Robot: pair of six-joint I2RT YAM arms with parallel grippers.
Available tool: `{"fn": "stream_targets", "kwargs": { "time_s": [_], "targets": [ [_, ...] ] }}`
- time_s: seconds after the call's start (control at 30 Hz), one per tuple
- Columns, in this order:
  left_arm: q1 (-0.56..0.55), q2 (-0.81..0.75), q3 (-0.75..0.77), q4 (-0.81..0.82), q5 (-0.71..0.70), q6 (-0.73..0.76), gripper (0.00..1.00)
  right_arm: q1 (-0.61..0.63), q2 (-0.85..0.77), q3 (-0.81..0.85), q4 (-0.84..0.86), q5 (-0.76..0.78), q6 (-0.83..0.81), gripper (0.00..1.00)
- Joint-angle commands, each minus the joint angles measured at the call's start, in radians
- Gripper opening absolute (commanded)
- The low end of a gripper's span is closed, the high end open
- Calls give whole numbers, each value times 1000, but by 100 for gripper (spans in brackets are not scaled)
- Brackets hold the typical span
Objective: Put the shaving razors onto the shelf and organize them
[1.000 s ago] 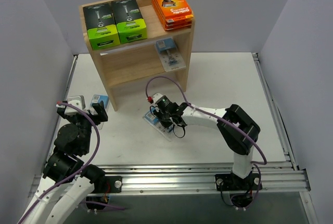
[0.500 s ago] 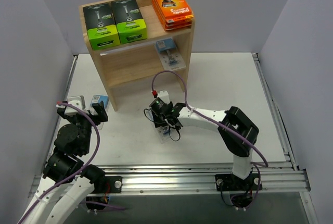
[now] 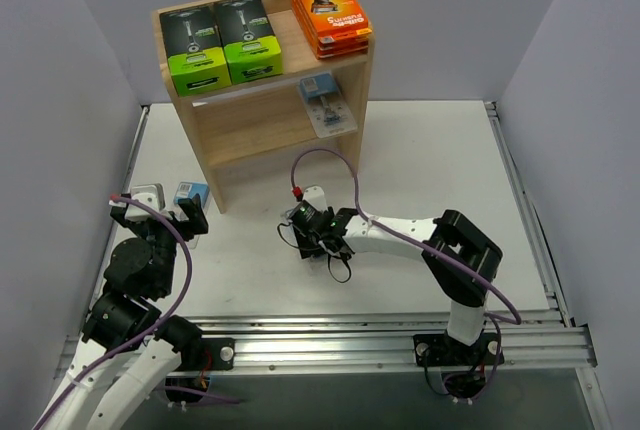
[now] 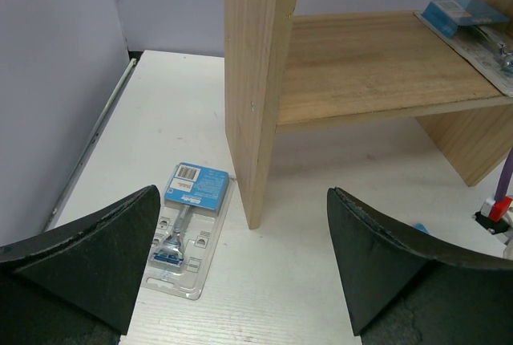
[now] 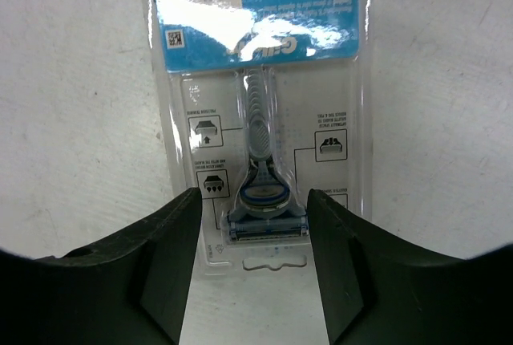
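The wooden shelf [image 3: 205, 145] stands at the back left. Its top tier holds two black-and-green razor boxes [image 3: 222, 45] and a stack of orange boxes [image 3: 330, 12]. One blister pack [image 3: 327, 105] lies on the middle tier. A second blister pack [image 5: 256, 80] lies flat on the table under my right gripper [image 5: 255, 265], which is open, its fingers standing over the pack on either side of the razor head. In the top view that pack is mostly hidden by the right gripper [image 3: 315, 235]. A third blister pack [image 4: 186, 225] lies beside the shelf's side panel, just ahead of my open, empty left gripper [image 4: 240, 281].
The shelf's side panel [image 4: 252, 80] stands close to the right of the pack in the left wrist view. A purple cable [image 3: 330, 165] loops above the right wrist. Grey walls close in the table's left, back and right, and a metal rail [image 3: 400, 335] runs along the near edge.
The right gripper's jaws have opened from nearly shut. The right wrist has shifted slightly toward the near side and now covers the pack. The left arm has not moved.
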Motion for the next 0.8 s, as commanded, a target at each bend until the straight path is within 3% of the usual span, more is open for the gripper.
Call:
{"fn": "stream_targets", "kwargs": {
  "time_s": [0.0,0.1,0.2,0.37,0.77],
  "targets": [
    [-4,-3,19,19,12,12,94,20,-45,-18,-28,8,19,51],
    [-4,-8,18,24,15,18,99,30,-36,-21,-26,17,22,52],
    [-4,-10,22,22,30,25,94,31,-36,-32,-29,33,22,52],
    [-4,-10,19,21,27,20,97,37,-45,-55,-34,47,33,52],
    [-6,-11,18,21,9,15,94,53,-53,-87,-19,48,46,52]
  ]
}}
